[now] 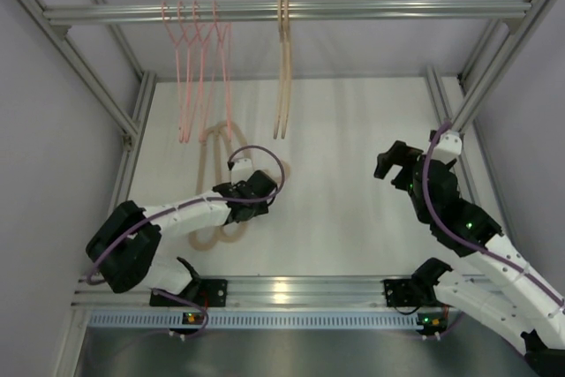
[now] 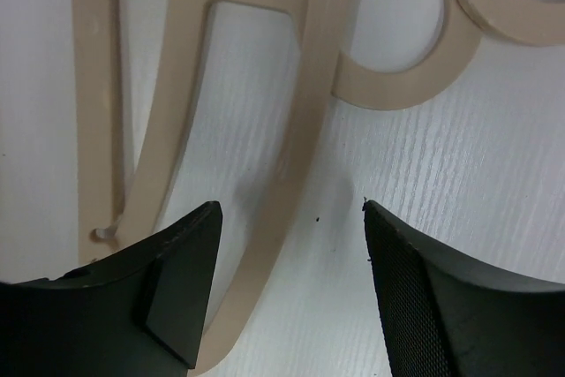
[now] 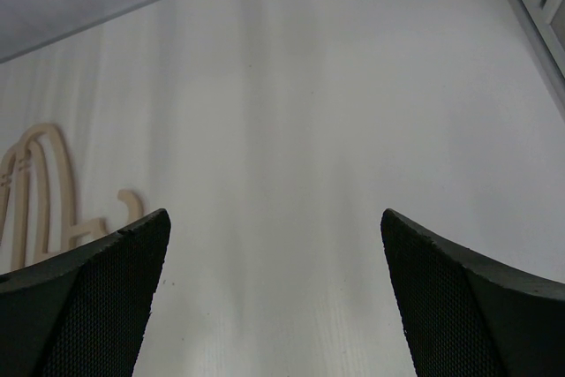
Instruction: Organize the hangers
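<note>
I log pink hangers (image 1: 199,59) and hung beige hangers (image 1: 282,68) on the rail (image 1: 397,11). Loose beige hangers (image 2: 313,86) lie on the table (image 1: 353,130) beneath my left gripper (image 2: 291,209), jaws apart. My right gripper (image 3: 274,218) is spread wide over the table.

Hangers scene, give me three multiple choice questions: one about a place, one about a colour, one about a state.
1. The pink hangers are: A. in a bin B. on the rail C. on an arm
2. The hangers on the table are: A. beige B. pink C. black
3. The left gripper is: A. shut on a hanger B. open above a hanger C. out of view
Answers: B, their hooks sit over the rail; A, tan loops lie flat; B, jaws apart, hanger beneath.
</note>
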`<state>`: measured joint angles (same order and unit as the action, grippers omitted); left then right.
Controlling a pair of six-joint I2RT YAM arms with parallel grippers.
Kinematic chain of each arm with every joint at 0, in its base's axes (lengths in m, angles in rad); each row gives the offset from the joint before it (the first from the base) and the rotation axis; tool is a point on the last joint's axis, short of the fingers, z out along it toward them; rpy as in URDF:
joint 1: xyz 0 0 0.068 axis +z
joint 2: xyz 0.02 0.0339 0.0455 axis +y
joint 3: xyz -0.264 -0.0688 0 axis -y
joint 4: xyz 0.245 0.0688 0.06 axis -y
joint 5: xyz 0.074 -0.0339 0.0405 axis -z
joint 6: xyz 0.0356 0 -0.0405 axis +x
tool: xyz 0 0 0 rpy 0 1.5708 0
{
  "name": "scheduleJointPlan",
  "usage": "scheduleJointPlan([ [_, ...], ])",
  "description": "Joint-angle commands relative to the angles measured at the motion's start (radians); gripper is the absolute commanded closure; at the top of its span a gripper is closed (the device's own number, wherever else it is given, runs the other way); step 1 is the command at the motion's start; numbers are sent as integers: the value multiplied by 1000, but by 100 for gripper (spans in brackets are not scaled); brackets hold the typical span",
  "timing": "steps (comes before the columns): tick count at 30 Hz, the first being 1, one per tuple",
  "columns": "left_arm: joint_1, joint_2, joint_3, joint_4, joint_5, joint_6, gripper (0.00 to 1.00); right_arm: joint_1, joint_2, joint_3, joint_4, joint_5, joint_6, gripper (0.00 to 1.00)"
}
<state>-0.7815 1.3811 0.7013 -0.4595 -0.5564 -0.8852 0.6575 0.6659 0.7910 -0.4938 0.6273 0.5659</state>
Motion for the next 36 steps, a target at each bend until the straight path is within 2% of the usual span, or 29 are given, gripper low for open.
scheduleJointPlan([
  [1,11,41,10,81,70,68,30,-18,-17,1,57,-9,3,0],
  [6,28,85,-5,97,105,48,32,-18,-29,-6,55,-5,-1,1],
  [10,39,104,-36,131,139,45,40,-18,-40,-9,55,-1,-3,1],
  [13,39,122,-57,150,161,35,51,-18,-43,-9,55,-5,-4,0],
  [14,39,124,-63,154,164,34,59,-18,-45,-10,55,-3,-1,0],
  [20,39,122,-111,179,177,19,88,-18,-51,-19,55,-9,5,0],
  [21,39,121,-114,179,177,22,97,-19,-52,-18,55,-9,6,0],
  [22,39,116,-115,179,179,25,100,-18,-54,-18,55,-11,8,0],
  [27,18,-8,-106,160,174,67,100,-18,-60,-12,54,-8,3,1],
  [31,-89,-94,-50,110,136,81,100,-18,-66,0,49,2,-1,1],
  [36,-241,-93,10,104,118,25,100,-18,-66,19,40,9,-1,1],
])
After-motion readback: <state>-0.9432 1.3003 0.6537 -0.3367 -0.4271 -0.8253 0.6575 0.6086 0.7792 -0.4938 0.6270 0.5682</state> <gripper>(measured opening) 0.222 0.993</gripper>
